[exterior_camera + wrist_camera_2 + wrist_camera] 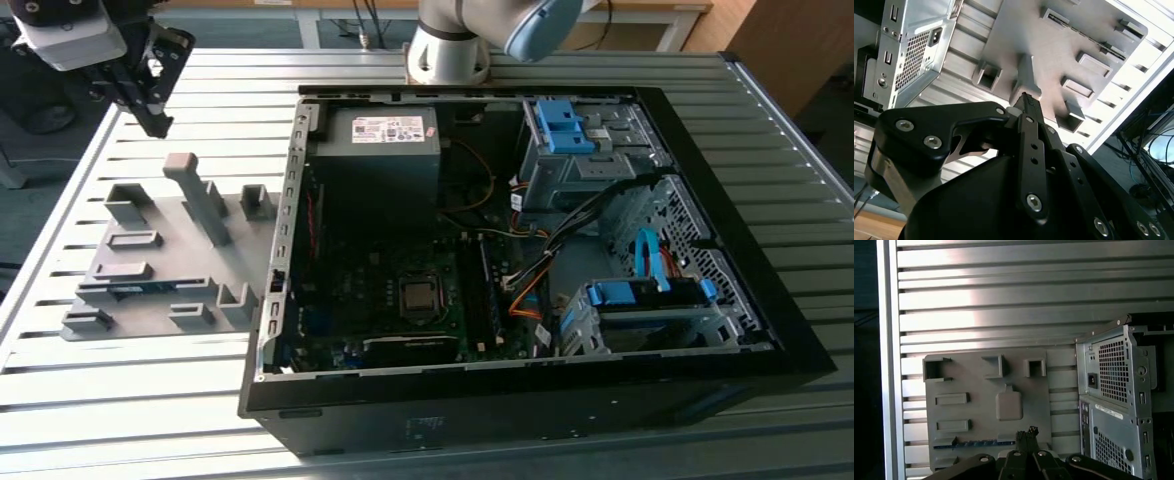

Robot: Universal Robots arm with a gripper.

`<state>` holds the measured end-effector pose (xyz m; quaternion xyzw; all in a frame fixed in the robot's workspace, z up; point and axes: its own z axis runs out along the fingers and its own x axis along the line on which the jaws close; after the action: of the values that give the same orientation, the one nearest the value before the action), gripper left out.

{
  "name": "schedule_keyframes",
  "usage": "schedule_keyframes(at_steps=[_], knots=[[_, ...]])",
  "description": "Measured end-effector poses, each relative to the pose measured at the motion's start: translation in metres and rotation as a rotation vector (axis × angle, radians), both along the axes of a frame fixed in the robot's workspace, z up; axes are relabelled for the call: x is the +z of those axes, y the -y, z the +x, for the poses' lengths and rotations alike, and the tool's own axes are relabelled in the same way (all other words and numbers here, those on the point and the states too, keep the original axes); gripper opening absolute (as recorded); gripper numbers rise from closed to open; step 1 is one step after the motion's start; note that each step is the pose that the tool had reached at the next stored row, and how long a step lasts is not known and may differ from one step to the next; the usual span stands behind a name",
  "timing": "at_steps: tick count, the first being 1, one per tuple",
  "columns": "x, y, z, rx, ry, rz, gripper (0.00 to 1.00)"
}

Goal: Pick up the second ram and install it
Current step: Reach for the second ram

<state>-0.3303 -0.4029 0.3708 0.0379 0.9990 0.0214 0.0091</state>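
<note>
The second ram (134, 289) is a slim blue-green strip standing on edge in a slot near the front of the grey fixture plate (180, 262), on the exterior view's left. In the first wrist view the ram (979, 443) runs along the plate's edge closest to my fingertips. My gripper (160, 126) hangs well above the table, over the fixture plate and apart from the ram. Its fingers are shut with nothing between them, as seen at the gripper (1027, 431) and again at the gripper (1026, 98) in both wrist views.
An open computer case (534, 95) lies on the slatted metal table (107, 400), beside the fixture plate, with its motherboard (400, 290) exposed. A tall grey post (200, 200) and several low blocks rise from the fixture plate. The arm's base (447, 50) stands behind the case.
</note>
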Motion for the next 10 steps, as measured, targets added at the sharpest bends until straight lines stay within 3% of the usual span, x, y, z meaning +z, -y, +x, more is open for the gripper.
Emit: schedule_keyframes(at_steps=[3,6,10], knots=[[-0.0001,0.0012,-0.0014,0.0,0.0001,-0.004,0.11],[0.0,0.0018,-0.0019,0.002,0.0,-0.0187,0.11],[-0.0005,0.0032,-0.0053,0.024,0.0003,-0.0188,0.11]])
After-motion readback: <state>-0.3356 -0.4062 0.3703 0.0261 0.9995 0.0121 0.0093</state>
